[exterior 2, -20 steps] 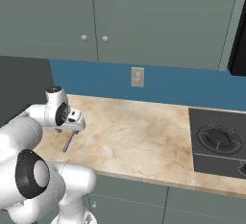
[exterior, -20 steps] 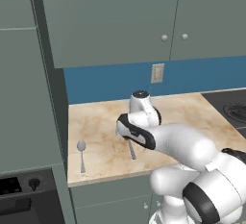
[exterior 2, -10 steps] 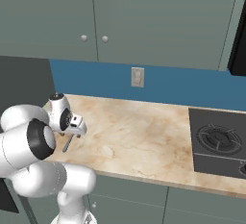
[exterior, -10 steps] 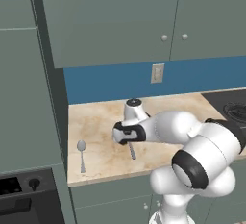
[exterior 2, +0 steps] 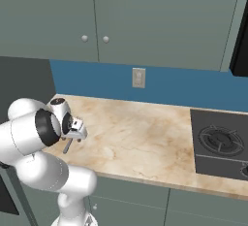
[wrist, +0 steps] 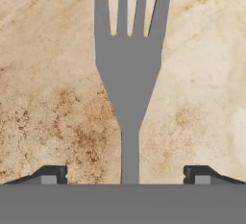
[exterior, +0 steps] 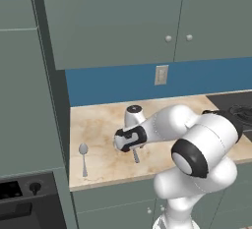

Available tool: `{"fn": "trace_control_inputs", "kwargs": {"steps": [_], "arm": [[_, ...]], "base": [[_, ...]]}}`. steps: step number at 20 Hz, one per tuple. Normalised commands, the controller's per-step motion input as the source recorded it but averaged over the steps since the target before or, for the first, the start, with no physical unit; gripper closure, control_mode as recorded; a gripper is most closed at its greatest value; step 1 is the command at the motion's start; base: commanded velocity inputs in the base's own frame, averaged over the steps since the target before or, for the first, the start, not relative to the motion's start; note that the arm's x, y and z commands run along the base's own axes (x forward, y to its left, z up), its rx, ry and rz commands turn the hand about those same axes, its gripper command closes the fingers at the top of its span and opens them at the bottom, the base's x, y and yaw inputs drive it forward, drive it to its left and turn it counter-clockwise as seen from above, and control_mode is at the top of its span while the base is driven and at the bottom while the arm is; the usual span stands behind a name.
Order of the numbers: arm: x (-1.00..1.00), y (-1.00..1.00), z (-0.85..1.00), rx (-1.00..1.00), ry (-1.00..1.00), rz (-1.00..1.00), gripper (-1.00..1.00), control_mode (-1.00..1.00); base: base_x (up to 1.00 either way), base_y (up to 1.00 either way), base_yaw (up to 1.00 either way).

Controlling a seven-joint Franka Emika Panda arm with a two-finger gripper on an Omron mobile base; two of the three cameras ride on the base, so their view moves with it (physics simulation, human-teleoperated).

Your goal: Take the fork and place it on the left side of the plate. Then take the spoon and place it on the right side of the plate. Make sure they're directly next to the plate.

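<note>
The grey fork (wrist: 129, 74) lies flat on the marble counter, its four tines toward the top of the hand view. My gripper (wrist: 125, 176) hangs close above the handle and stands open, one fingertip (wrist: 50, 175) on each side, wide of the metal. From the base views, the gripper (exterior: 129, 142) covers most of the fork (exterior: 135, 155), whose handle end sticks out toward the counter's front edge. The spoon (exterior: 83, 157) lies to the left, near the counter's left end, bowl away from the edge. The plate is out of view.
A tall cabinet wall (exterior: 29, 125) closes off the counter's left end. A black stove top (exterior 2: 220, 145) sits at the right. A blue backsplash with a wall outlet (exterior 2: 138, 78) runs behind, under the upper cabinets.
The hand has come down closer over the fork and shifted slightly left, while the arm's elbow swung up. Fork and spoon have not moved.
</note>
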Motion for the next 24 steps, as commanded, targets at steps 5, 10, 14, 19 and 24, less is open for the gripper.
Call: {"fn": "trace_control_inputs", "kwargs": {"steps": [5,10,14,19,24], "arm": [[0.0,0.0,-0.29,0.0,0.0,0.0,-1.0,-1.0],[0.0,0.0,-0.25,0.0,0.0,0.0,1.0,-1.0],[-0.02,0.0,-0.41,0.0,0.0,-0.01,1.0,-1.0],[-0.11,-0.18,-0.44,0.0,0.01,-0.02,1.0,-1.0],[-0.37,-0.47,-0.16,0.0,0.0,-0.03,1.0,-1.0]], "base": [[0.0,0.0,0.0],[0.0,0.0,0.0],[0.0,0.0,0.0],[0.0,0.0,0.0],[0.0,0.0,0.0]]}}
